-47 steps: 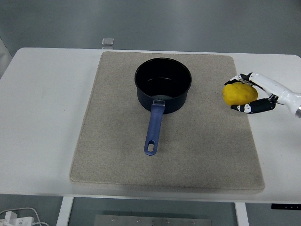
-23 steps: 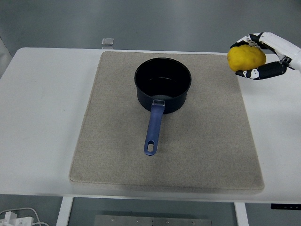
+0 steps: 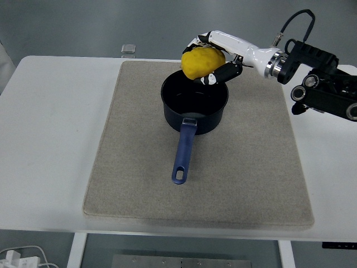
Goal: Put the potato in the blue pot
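A yellow potato (image 3: 202, 62) is held in my right hand (image 3: 215, 58), whose fingers are curled around it. The hand holds it in the air above the far rim of the blue pot (image 3: 194, 101). The pot stands on the far middle of a beige mat (image 3: 251, 167), its blue handle (image 3: 182, 153) pointing toward the near edge. The pot's inside looks dark and empty. My right arm (image 3: 312, 78) reaches in from the right edge. My left hand is out of view.
The mat covers the middle of the white table (image 3: 50, 145). A small clear object (image 3: 128, 49) lies at the table's far edge, beyond the mat's far left corner. A white cable and plug (image 3: 17, 258) lie on the floor at bottom left.
My right hand lifted the potato off the mat's right edge, raised it, then carried it left to above the pot's far rim. More of the arm now shows.
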### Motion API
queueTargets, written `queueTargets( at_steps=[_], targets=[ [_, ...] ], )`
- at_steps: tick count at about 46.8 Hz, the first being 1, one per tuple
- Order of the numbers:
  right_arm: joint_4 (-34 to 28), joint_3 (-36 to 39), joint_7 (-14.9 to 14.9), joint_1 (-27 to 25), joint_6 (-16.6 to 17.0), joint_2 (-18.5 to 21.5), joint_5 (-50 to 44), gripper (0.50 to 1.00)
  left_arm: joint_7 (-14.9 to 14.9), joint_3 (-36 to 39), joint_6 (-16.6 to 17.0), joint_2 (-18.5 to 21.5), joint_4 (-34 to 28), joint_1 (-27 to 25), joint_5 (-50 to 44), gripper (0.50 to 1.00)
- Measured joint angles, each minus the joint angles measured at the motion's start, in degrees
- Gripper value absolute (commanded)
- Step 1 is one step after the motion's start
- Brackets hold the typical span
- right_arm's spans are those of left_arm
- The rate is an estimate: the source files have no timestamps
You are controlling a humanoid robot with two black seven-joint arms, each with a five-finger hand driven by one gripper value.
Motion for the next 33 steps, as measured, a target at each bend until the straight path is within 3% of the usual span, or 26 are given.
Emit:
queueTargets(
  at_steps=[9, 33],
  targets=[
    [-6.7, -0.5, 0.0, -0.2, 0.5, 7.8, 0.3, 0.500, 0.0, 0.0, 0.0, 0.0, 0.0, 0.0, 0.0, 1.000],
    [-14.9, -3.2, 0.2, -6.5, 1.1, 12.4, 0.1, 0.500, 0.0, 0.0, 0.0, 0.0, 0.0, 0.0, 0.0, 1.000]
  ],
)
